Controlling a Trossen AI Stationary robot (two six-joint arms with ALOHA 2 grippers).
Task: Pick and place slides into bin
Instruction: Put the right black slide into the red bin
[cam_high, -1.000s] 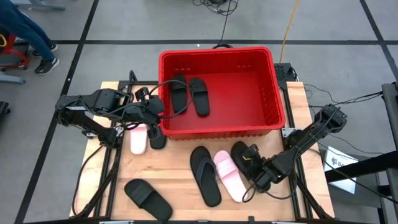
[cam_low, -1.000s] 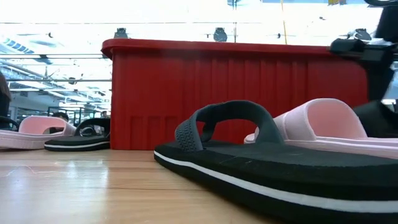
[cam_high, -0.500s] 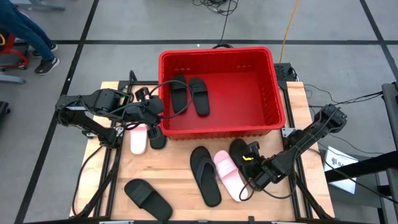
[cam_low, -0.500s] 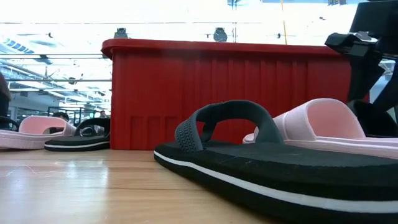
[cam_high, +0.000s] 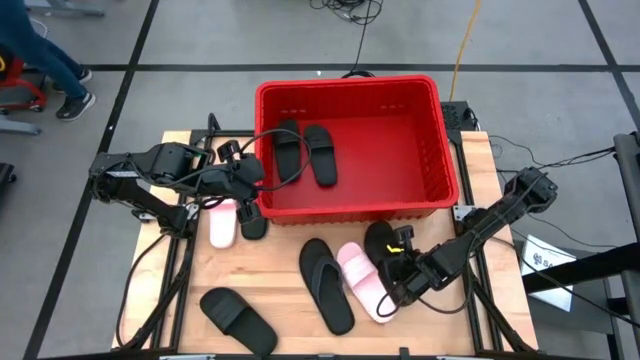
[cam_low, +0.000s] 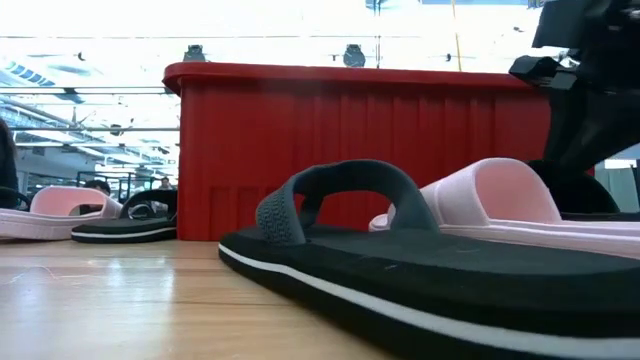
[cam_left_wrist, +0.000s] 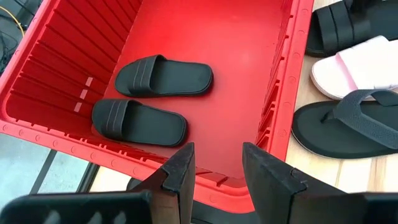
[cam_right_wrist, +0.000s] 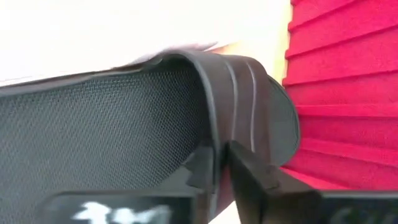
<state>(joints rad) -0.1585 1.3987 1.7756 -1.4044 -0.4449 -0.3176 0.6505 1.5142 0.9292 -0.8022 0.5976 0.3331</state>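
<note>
The red bin stands at the table's far middle, with two black slides lying flat inside. My right gripper is shut on a black slide at the table's near right, just in front of the bin. A pale pink slide and a black thong sandal lie flat on the table against its left. My left gripper is open and empty over the bin's near left corner. My right gripper has the black slide's wide ribbed strap between its two fingers, at the strap's edge beside the footbed. It comes slanting down from the table's right. Whether the slide's sole is on the table, I cannot tell.
A pink slide and a black slide lie at the bin's near left corner. Another black slide lies at the near left. A person's legs show beyond the table's far left.
My right gripper has gone toward the table's left with the black slide. The slide has pushed the pink slide and the black thong sandal a little to the left along the table.
</note>
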